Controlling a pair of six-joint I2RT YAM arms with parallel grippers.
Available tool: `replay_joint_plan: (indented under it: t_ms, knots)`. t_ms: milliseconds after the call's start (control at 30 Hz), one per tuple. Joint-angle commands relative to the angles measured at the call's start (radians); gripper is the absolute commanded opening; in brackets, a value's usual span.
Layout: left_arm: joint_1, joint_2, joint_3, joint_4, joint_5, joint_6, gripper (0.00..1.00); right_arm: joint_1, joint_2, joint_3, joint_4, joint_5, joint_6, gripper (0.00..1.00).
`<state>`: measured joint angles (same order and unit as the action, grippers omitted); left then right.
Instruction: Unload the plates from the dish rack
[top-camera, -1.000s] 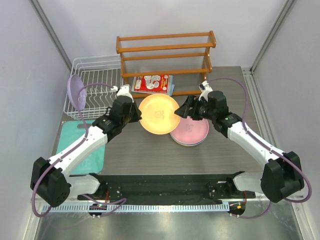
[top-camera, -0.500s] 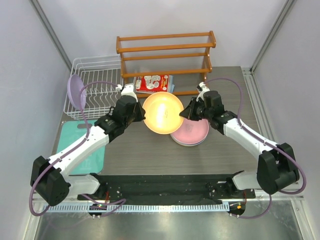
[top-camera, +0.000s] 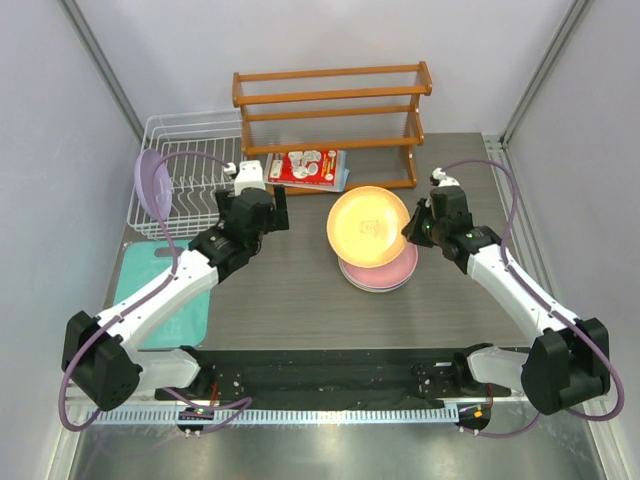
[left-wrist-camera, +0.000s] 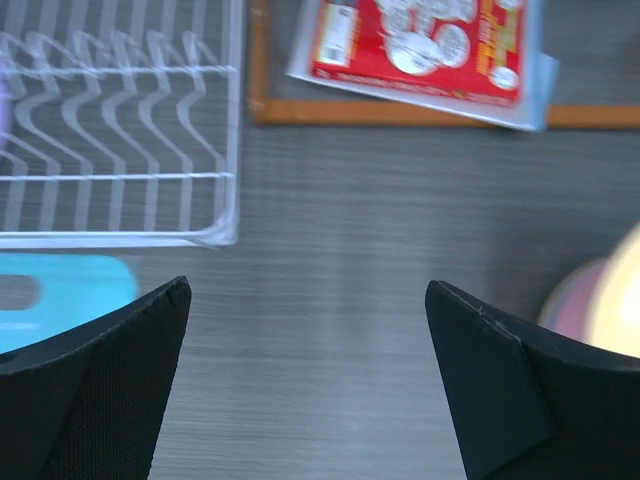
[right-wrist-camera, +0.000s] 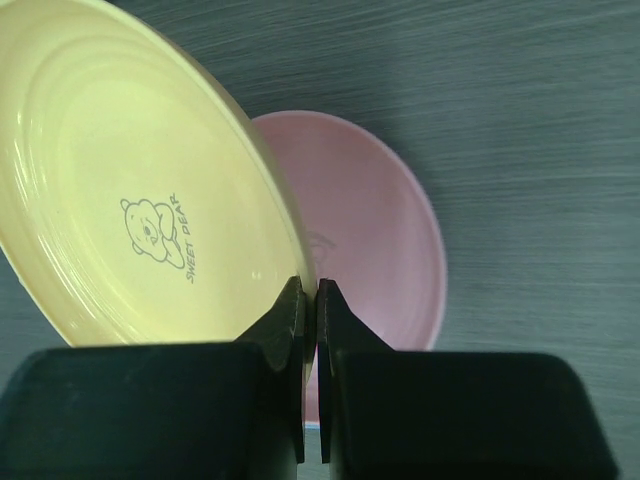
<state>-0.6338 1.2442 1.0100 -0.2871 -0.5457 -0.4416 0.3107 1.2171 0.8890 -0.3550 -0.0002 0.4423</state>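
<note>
My right gripper (top-camera: 412, 228) is shut on the rim of a yellow plate (top-camera: 368, 226), which hangs tilted above a pink plate (top-camera: 385, 270) lying on the table. In the right wrist view the gripper (right-wrist-camera: 310, 295) pinches the yellow plate (right-wrist-camera: 130, 200) in front of the pink plate (right-wrist-camera: 370, 230). My left gripper (top-camera: 268, 208) stands open and empty over bare table, just right of the white dish rack (top-camera: 195, 135). A lavender plate (top-camera: 152, 183) stands upright at the rack's left side. The left wrist view shows the rack's corner (left-wrist-camera: 120, 180) beyond the wide-apart gripper (left-wrist-camera: 305, 300).
A brown wooden shelf (top-camera: 330, 110) stands at the back, with a red packet (top-camera: 307, 167) lying at its foot. A teal mat (top-camera: 160, 290) lies under the left arm. Grey walls close in on both sides.
The left gripper let go of the yellow plate, opened wide and drew back to the left. The right gripper shut on the plate's rim and carried it right, over the pink plate.
</note>
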Motion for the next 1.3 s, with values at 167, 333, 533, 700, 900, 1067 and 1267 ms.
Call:
replay_joint_plan:
  t_ms: [167,333,533,700,900,1067,1267]
  knots:
    - [0.098,0.032,0.081,0.077,-0.333,0.282,0.99,-0.071,-0.051,-0.05,-0.058,0.034,-0.031,0.01]
    - [0.227,0.044,0.113,0.065,-0.275,0.279,0.99,-0.071,-0.025,-0.062,-0.065,0.017,-0.031,0.01]
    - [0.383,0.057,0.145,0.066,-0.206,0.277,1.0,-0.071,-0.007,-0.07,-0.064,-0.037,-0.028,0.13]
    - [0.48,0.1,0.173,0.068,-0.163,0.293,0.99,-0.071,0.002,-0.056,-0.064,-0.027,-0.043,0.41]
    - [0.603,0.169,0.217,0.068,-0.102,0.255,0.99,-0.071,-0.016,-0.036,-0.068,0.058,-0.051,0.7]
    - [0.671,0.244,0.283,0.083,-0.083,0.271,0.99,-0.071,-0.059,-0.007,-0.085,0.169,-0.082,0.78]
    - [0.704,0.349,0.363,0.12,-0.112,0.325,0.91,-0.071,0.001,0.018,-0.073,0.158,-0.085,0.79]
